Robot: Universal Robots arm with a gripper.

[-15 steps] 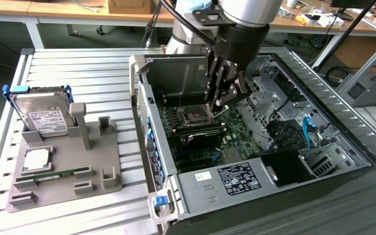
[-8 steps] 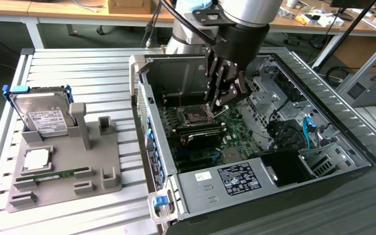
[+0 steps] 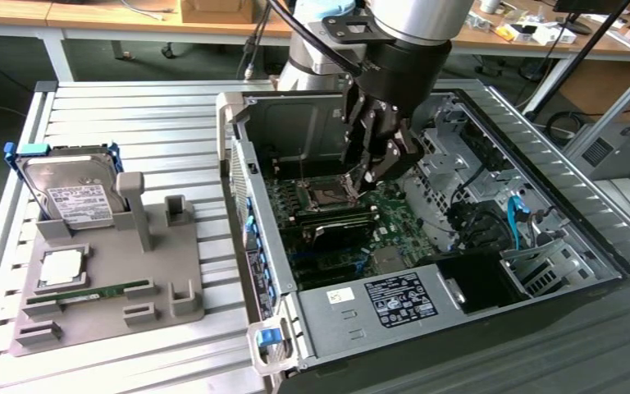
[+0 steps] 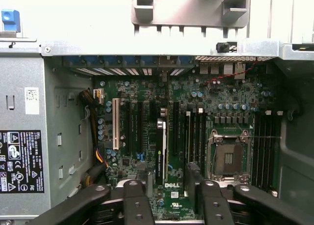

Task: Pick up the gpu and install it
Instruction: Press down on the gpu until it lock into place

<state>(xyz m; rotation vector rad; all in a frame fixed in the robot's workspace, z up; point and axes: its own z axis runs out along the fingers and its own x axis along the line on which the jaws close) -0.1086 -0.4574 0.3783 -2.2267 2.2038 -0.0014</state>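
The gpu (image 4: 162, 149) stands on edge in a motherboard slot inside the open computer case (image 3: 266, 246). From above it shows as a thin dark card with a silvery end. My gripper (image 4: 167, 180) hovers above it, its dark fingers clear of it, and a small gap shows between each finger and the card. The jaws are open and do not press the card. In the exterior view the gripper (image 3: 367, 174) reaches down into the case above the motherboard (image 3: 343, 226), close to the processor socket (image 3: 326, 195).
A grey fixture tray (image 3: 173, 308) lies at the exterior view's left, holding a hard drive (image 3: 71, 195), a processor chip (image 3: 61, 268) and a green memory stick (image 3: 88, 293). Case walls, the power supply (image 3: 397, 300), drive bays and cables (image 3: 512, 226) surround the gripper.
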